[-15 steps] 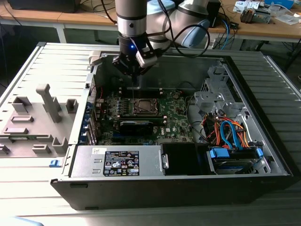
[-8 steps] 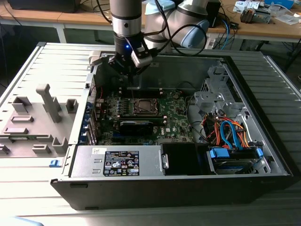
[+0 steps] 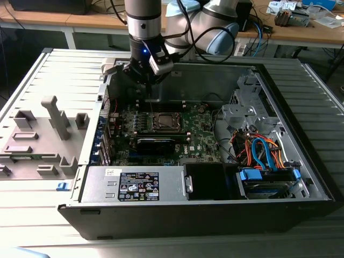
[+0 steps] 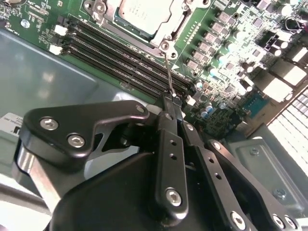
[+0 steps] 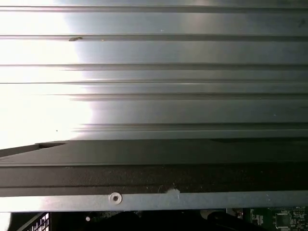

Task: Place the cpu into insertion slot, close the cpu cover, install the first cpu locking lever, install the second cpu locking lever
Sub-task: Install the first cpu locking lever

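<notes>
The silvery cpu (image 4: 143, 13) lies in the insertion slot (image 3: 165, 122) on the green motherboard (image 3: 200, 134). The cpu cover (image 4: 177, 21) lies flat around it as a metal frame. A thin wire locking lever (image 4: 167, 72) rises from the socket corner up to my gripper (image 4: 172, 102). Its black fingers (image 4: 169, 139) are pressed together on the lever's upper end. In the exterior view the gripper (image 3: 148, 88) hangs inside the open computer case, above and slightly to that view's left of the socket.
Long black memory slots (image 4: 120, 53) run beside the socket. A black card (image 3: 156, 143) sits just in front of it. The power supply (image 3: 134, 185) and a drive cage with coloured cables (image 3: 263, 156) fill the case front. Grey fixtures (image 3: 48, 134) stand outside.
</notes>
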